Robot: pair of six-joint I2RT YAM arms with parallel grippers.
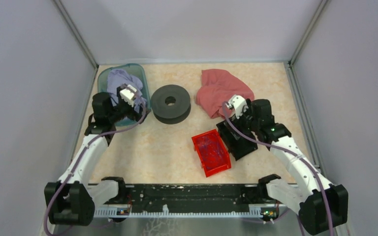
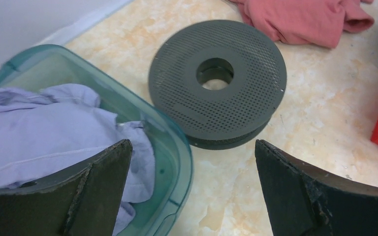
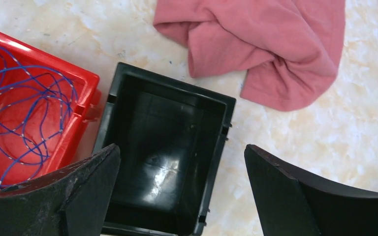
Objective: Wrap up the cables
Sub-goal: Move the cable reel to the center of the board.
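The cables (image 3: 23,96) are thin blue wire with pale flecks, lying in loose tangled loops inside a red bin (image 3: 86,101); from above they show as a bluish smear (image 1: 210,145) in that bin (image 1: 197,147). My right gripper (image 3: 181,150) hangs open over an empty black bin (image 3: 173,86) just right of the red one, holding nothing. My left gripper (image 2: 192,147) is open too, straddling the rim of a teal tub (image 2: 178,143), with a dark perforated spool (image 2: 248,93) lying flat just beyond its fingertips. No wire shows on the spool.
A pink cloth (image 1: 221,88) lies crumpled at the back right, just past the black bin (image 1: 237,141). The teal tub (image 1: 102,76) at the back left holds a lilac cloth (image 2: 44,128). The spool (image 1: 159,106) lies between the tub and the pink cloth. Grey walls enclose the table.
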